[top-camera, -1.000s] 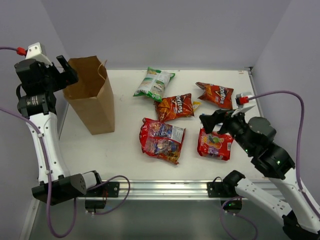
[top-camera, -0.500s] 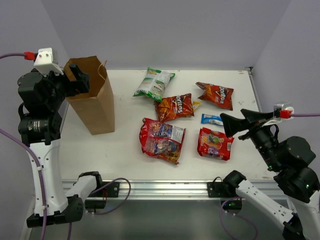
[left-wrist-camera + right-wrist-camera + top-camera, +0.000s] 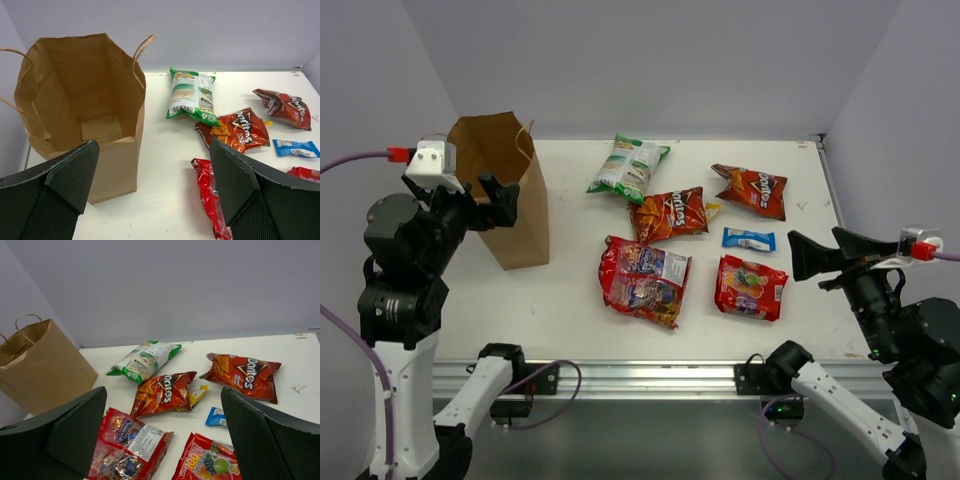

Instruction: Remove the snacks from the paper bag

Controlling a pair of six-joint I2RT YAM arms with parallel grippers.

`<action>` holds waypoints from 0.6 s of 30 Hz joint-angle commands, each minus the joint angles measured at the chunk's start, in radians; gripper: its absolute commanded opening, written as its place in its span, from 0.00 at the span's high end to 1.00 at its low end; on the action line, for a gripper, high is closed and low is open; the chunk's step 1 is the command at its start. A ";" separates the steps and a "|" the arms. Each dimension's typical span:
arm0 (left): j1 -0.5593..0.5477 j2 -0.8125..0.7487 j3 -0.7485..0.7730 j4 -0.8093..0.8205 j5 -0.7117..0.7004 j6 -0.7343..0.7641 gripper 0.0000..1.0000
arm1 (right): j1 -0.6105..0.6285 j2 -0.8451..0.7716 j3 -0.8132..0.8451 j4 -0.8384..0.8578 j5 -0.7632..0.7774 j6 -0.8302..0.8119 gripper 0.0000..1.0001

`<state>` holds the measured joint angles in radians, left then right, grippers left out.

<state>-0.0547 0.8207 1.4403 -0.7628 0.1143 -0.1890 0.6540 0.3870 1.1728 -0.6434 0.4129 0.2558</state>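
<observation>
White table (image 3: 570, 310), pale lilac walls (image 3: 650, 60) on three sides. Paper bag (image 3: 510, 205) upright at the far-left corner, mouth open, handles up. Change over the last second: both arms have backed off the work area. The left gripper (image 3: 496, 198) was at the bag's rim and is now raised and drawn toward the near edge, fingers spread wide, nothing between them. The right gripper (image 3: 812, 257) was high over the right part of the table and has now pulled out to the right edge, fingers also wide apart and empty. A blue wrapper (image 3: 748, 239) lies bare where that gripper had been. Judged: last item put down, unloading looks finished. Snacks lie spread on the table, well clear of the bag: large red candy bag (image 3: 645, 280), smaller candy bag (image 3: 750, 287), two Doritos bags (image 3: 668, 213) (image 3: 752, 190), white-green chip bag (image 3: 628, 166), then the blue wrapper and a yellow wrapper (image 3: 713, 210) poking out from the nearer Doritos bag. Left wrist view looks straight into the bag and shows a bare paper bottom, no packet inside. The overhead view cannot see that deep. The right wrist view gets only the bag's outer side, but shows the yellow wrapper tucked under the Doritos edge more plainly.
</observation>
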 commanded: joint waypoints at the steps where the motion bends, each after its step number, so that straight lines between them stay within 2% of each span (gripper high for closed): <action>1: -0.027 -0.087 -0.021 -0.015 -0.036 0.007 0.00 | -0.001 -0.037 0.016 -0.012 0.064 -0.036 0.01; 10: -0.050 -0.247 -0.124 -0.017 -0.077 0.005 0.00 | -0.001 -0.108 0.011 -0.018 0.122 -0.087 0.01; 13: -0.057 -0.270 -0.179 -0.023 -0.096 -0.001 0.00 | -0.001 -0.122 -0.001 -0.019 0.136 -0.087 0.01; 18: -0.059 -0.258 -0.199 -0.021 -0.047 -0.026 0.00 | -0.002 -0.134 -0.027 -0.001 0.132 -0.093 0.01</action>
<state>-0.1062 0.5533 1.2449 -0.7956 0.0494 -0.1986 0.6540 0.2569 1.1576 -0.6582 0.5266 0.1841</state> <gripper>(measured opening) 0.997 0.989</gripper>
